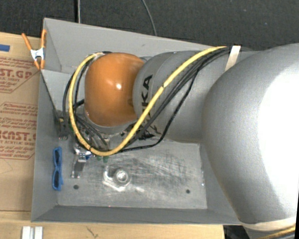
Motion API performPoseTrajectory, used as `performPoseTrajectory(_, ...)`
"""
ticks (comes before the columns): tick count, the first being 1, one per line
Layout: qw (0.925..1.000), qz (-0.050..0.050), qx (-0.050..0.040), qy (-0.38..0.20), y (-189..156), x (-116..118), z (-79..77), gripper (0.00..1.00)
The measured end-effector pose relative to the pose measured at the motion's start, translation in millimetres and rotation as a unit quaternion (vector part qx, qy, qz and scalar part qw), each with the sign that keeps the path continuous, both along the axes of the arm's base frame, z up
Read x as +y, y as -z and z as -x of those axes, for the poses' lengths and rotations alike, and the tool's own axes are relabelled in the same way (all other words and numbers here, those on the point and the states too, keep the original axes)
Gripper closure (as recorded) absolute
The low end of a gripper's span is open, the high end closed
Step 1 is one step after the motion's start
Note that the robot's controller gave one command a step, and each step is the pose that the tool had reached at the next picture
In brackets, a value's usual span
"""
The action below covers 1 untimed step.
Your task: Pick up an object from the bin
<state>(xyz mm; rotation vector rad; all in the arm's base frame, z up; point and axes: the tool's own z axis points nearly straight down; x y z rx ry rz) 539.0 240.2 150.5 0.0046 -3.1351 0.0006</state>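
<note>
At the lower left of the frame a narrow blue plastic piece [56, 168] lies on the floor of the bin [178, 170]. Just right of it the gripper [80, 159] hangs low under the orange cover [110, 88]; open or closed, I cannot tell. Further right lies a clear round piece [118, 176]. This looks like the approach step, so the next move calls for centring over one piece before closing.

I find the lighting fairly bright and even, apparently from overhead. The orange cover [113, 88] carries a small glare spot near its crown. Directly beneath it the shadow is deep. To its lower right the floor of the bin [178, 172] shines pale. Well above it, the background is black.
</note>
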Motion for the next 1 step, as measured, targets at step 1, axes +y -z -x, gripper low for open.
performPoseTrajectory(1,1.0,0.0,-0.002,0.009,76.8,-10.6,-37.4,0.0)
